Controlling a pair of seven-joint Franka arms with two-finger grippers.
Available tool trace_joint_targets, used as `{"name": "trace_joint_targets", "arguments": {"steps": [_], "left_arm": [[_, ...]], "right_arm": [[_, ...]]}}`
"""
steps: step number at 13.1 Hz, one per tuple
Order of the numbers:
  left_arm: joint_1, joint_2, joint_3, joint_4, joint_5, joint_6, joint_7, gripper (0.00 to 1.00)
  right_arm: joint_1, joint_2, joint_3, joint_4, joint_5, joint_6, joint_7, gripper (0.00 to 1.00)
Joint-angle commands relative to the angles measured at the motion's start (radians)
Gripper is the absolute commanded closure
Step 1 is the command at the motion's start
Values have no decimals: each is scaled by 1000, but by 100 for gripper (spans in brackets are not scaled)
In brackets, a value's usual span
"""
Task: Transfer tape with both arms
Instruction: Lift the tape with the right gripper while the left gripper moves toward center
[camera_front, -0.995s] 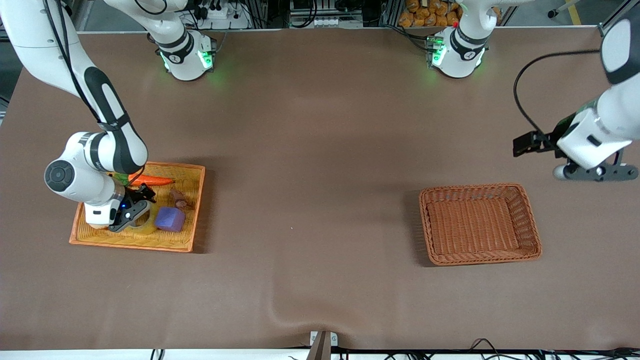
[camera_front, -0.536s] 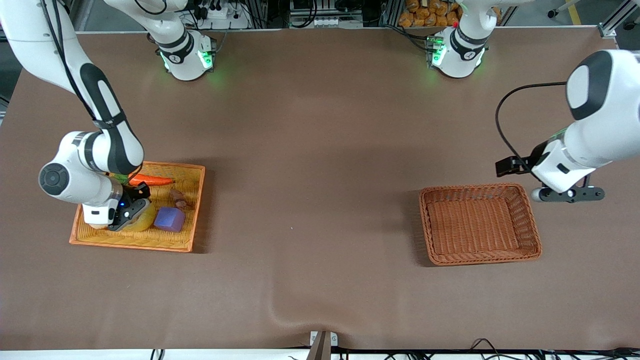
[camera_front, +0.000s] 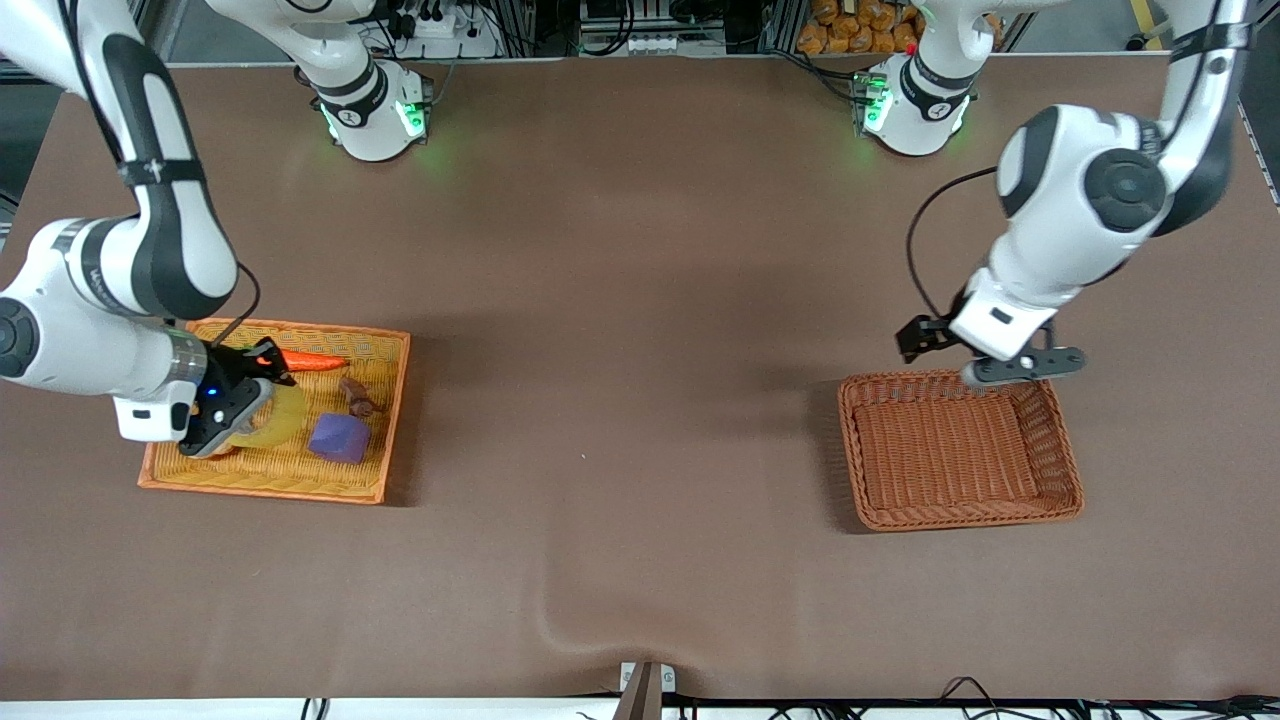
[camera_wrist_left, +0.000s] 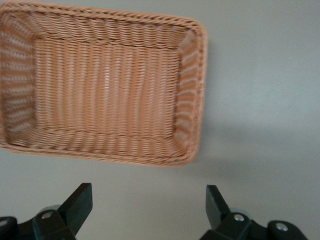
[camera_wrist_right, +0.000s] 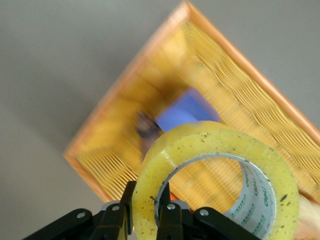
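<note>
- Over the yellow tray (camera_front: 385, 345), at the right arm's end of the table, the tape (camera_front: 272, 418) is hanging in the right gripper (camera_front: 236, 407), lifted clear of the tray floor.
- Its fingers (camera_wrist_right: 122, 220) are clamping one wall of the ring, one inside the hole and one outside, so the tape (camera_wrist_right: 220, 175) is held roughly flat with the rest of the ring jutting free of the fingers.
- Beneath it, a purple cube (camera_front: 339, 438) and a carrot toy (camera_front: 312, 362) are lying in the tray.
- Well apart, toward the left arm's end, the left gripper (camera_front: 1018, 366) is hovering over the rim of the brown basket (camera_front: 1065, 440), fingers (camera_wrist_left: 77, 204) spread wide and holding nothing.
- Judgement: the handover is turning on the wide gap of table between the two grippers; the free part of the ring is what the left gripper needs to take.
</note>
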Motion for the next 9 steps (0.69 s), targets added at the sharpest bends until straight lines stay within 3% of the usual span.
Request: {"name": "trace_joint_targets", "arguments": {"steps": [1, 4, 9], "left_arm": [[-21, 60, -33, 4, 22, 90, -140, 0], [-58, 202, -32, 106, 22, 107, -300, 0], [-61, 367, -32, 321, 22, 107, -472, 0]], "right_arm": [[163, 5, -4, 59, 22, -12, 246, 100], [437, 84, -8, 228, 31, -9, 703, 100], [663, 429, -8, 554, 28, 146, 1134, 100]]}}
